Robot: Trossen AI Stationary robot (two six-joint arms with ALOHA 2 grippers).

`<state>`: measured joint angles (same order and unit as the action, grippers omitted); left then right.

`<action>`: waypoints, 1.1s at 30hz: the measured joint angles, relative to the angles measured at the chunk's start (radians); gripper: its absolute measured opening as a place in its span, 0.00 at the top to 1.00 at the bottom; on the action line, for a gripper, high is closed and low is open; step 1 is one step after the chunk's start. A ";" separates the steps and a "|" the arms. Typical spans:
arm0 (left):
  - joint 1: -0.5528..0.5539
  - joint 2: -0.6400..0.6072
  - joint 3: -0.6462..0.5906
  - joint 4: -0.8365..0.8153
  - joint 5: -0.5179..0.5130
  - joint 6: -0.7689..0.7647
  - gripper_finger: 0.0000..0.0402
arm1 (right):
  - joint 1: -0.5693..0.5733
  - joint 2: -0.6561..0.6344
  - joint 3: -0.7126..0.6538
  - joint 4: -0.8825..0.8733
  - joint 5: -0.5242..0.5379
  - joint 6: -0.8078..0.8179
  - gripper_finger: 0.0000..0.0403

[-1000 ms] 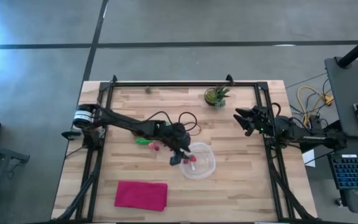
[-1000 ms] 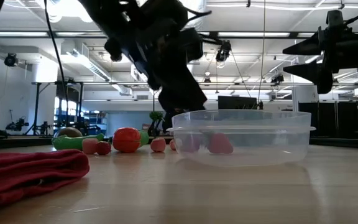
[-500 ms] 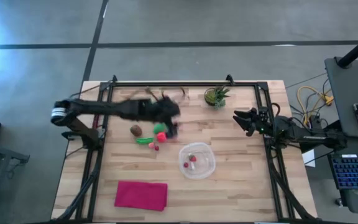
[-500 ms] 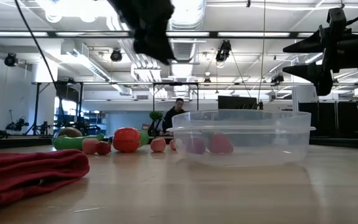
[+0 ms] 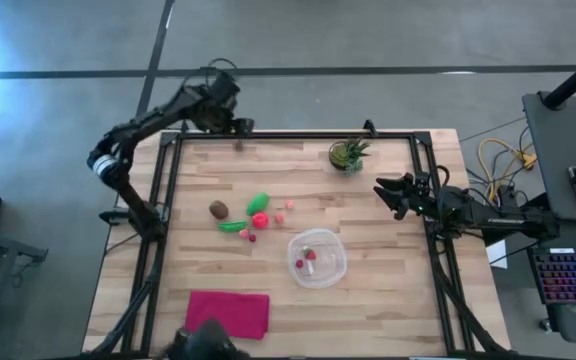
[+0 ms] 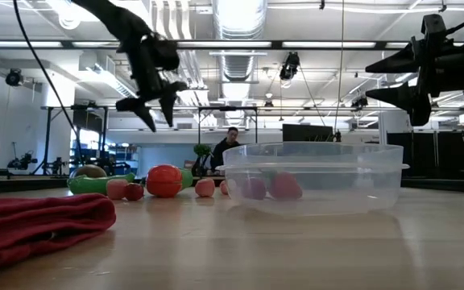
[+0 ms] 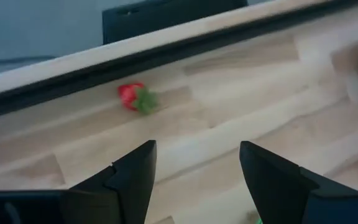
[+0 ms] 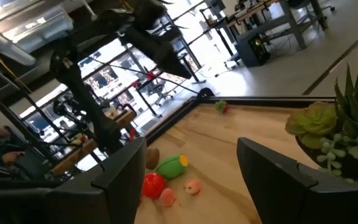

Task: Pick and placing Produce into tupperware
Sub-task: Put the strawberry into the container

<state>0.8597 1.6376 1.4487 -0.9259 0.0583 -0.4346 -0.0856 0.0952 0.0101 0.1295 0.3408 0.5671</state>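
Observation:
The clear tupperware (image 5: pixel 316 257) (image 6: pixel 312 176) sits near the table's middle with pink and red pieces (image 5: pixel 309 256) inside. More produce lies to its left: a brown oval (image 5: pixel 218 209), a green piece (image 5: pixel 258 202), a red round one (image 5: pixel 259 220) (image 6: pixel 164 180), a green elongated one (image 5: pixel 232 226) and small pink ones (image 5: pixel 279 217). One small red piece with green leaves (image 7: pixel 134 98) (image 5: pixel 238 146) lies alone by the far edge. My left gripper (image 5: pixel 238 125) (image 6: pixel 153 105) (image 7: pixel 197 162) hangs open above it. My right gripper (image 5: pixel 383 190) (image 8: pixel 191 155) waits open over the right side.
A potted plant (image 5: pixel 349 153) (image 8: pixel 347 130) stands by the far edge, near my right gripper. A magenta cloth (image 5: pixel 228 312) (image 6: pixel 39 221) lies at the near left. A black rail (image 5: pixel 288 135) borders the table. A person (image 6: pixel 230 145) shows far behind.
My left gripper has left the tupperware, risen, and swung quickly toward the table's far left edge, ending above the lone red piece by the rail. The pieces in the tupperware stay where they were. The right arm has kept still.

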 joint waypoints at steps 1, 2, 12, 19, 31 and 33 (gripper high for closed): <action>0.021 0.012 0.000 0.003 0.011 0.027 0.46 | 0.000 0.000 0.000 0.000 0.000 0.000 0.40; 0.034 0.023 0.000 0.004 0.013 0.092 0.46 | 0.000 0.000 0.000 0.000 0.000 0.000 0.40; 0.054 0.119 0.068 0.014 -0.276 0.430 0.46 | 0.000 -0.001 0.000 0.000 0.001 0.000 0.40; 0.106 0.280 0.196 -0.176 -0.047 0.029 0.46 | 0.000 -0.001 0.000 0.001 0.001 0.007 0.40; 0.071 0.372 0.186 -0.130 -0.106 -0.055 0.46 | 0.000 -0.001 0.000 0.002 0.001 0.008 0.40; 0.072 0.378 0.182 -0.090 -0.108 -0.085 0.46 | 0.000 -0.001 0.000 0.001 0.000 0.002 0.40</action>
<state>0.9318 2.0151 1.6311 -1.0162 -0.0501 -0.5194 -0.0860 0.0944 0.0097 0.1307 0.3413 0.5690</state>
